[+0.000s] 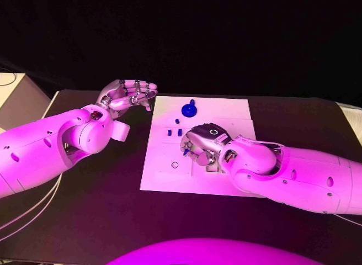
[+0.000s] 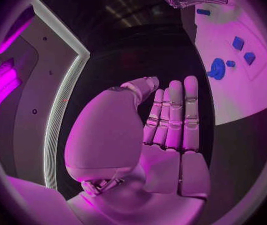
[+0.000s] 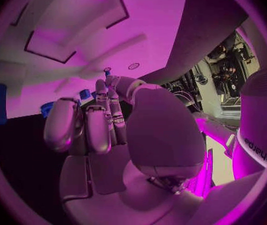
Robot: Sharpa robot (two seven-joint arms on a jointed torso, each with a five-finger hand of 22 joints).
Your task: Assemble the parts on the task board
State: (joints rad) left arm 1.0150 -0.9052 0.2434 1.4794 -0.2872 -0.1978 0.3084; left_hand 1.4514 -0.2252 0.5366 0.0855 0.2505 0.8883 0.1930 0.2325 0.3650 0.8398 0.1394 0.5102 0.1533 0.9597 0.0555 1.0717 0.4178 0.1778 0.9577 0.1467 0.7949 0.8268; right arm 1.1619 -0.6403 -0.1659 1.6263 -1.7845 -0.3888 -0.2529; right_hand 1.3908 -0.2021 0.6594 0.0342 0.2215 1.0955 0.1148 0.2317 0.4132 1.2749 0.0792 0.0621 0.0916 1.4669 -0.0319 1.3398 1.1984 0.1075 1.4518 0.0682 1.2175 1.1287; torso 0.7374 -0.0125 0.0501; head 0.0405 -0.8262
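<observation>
Silver left hand (image 1: 130, 94) hovers, empty; right hand (image 1: 203, 144), fingers curled, perhaps pinches a blue part (image 1: 185, 153).

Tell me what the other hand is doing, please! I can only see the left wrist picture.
Observer: The right hand hangs over the middle of the board.
Operator: Has it got a blue piece?
Observer: In the right wrist view a small blue part shows at its curled fingertips. I cannot tell if it is held.
Operator: Is there a hole to fill?
Observer: The head view shows a small circle drawn on the board, just left of that hand in the picture.
</observation>
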